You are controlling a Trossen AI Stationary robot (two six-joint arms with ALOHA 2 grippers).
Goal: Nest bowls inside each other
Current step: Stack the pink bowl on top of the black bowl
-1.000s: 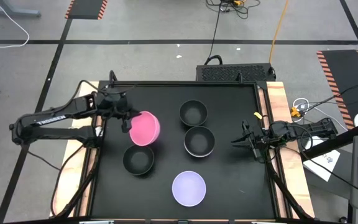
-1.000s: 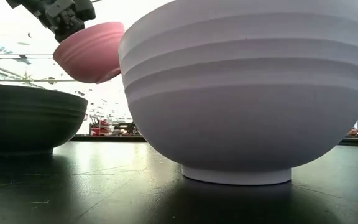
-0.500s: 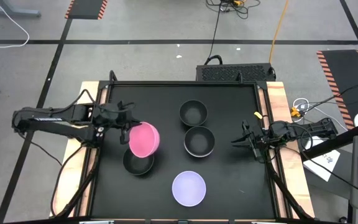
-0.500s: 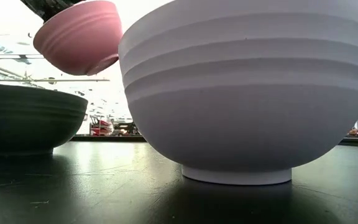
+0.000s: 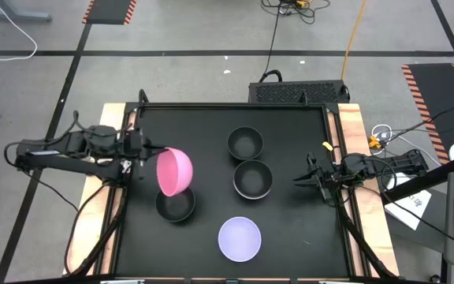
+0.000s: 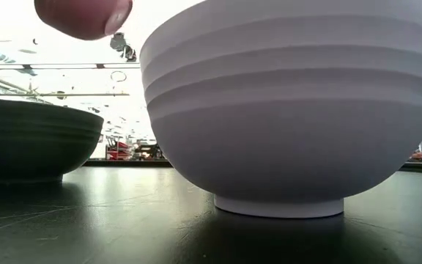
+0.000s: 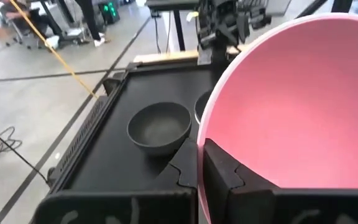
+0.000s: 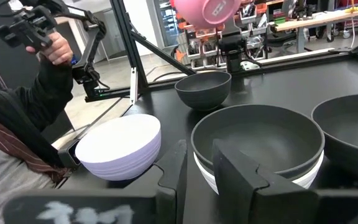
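Note:
My left gripper (image 5: 156, 156) is shut on the pink bowl (image 5: 174, 171) and holds it in the air, tipped on its side, above a black bowl (image 5: 176, 205) that stands on its foot on the table. The pink bowl also shows high up in the low view (image 6: 83, 15). A second black bowl (image 5: 245, 143) stands alone. A third black bowl (image 8: 257, 143) sits nested in the white bowl (image 8: 308, 169). The lavender bowl (image 5: 239, 239) stands near the table's near edge. My right gripper (image 5: 298, 181) waits open by the right edge. My left gripper has the pink bowl by its rim (image 7: 201, 140), one finger (image 7: 229, 177) inside the bowl and one (image 7: 180, 174) outside. The fingers come from the table's left. The bowl is lifted clear and tilted steeply, its opening turned toward the arm.
The black mat lies in a raised frame (image 5: 333, 158) with wooden borders. A person's hand (image 8: 53, 46) holding a device shows beyond the table in the right wrist view. The lavender bowl (image 6: 291, 110) fills most of the low view.
My left gripper has drawn back toward the table's left edge and risen, carrying the pink bowl toward the near side, over the black bowl. The bowl has tipped further onto its side and climbed toward the top of the low view.

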